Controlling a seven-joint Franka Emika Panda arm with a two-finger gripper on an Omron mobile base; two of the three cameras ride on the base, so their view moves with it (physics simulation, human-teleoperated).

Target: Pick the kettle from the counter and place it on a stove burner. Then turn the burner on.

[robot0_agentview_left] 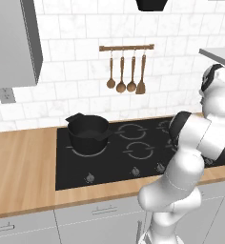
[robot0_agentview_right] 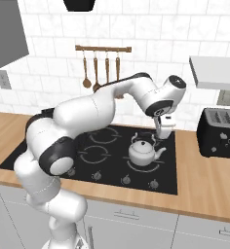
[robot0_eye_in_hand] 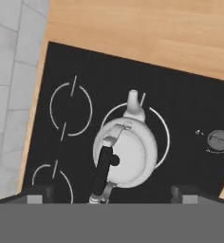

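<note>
Below open gripper [robot0_agentview_right: 162, 137]: kettle [robot0_agentview_right: 142, 151] on burner [robot0_eye_in_hand: 164, 124].

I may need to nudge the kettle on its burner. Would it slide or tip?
The kettle looks squat and wide-based, so it would probably slide, not tip. The glossy stove top likely gives little grip. Its arched handle seems rigid.

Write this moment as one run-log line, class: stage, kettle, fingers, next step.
stage: kettle placed | kettle: on front-right burner, free | fingers: open, above kettle | next: probably turn burner knob
</note>
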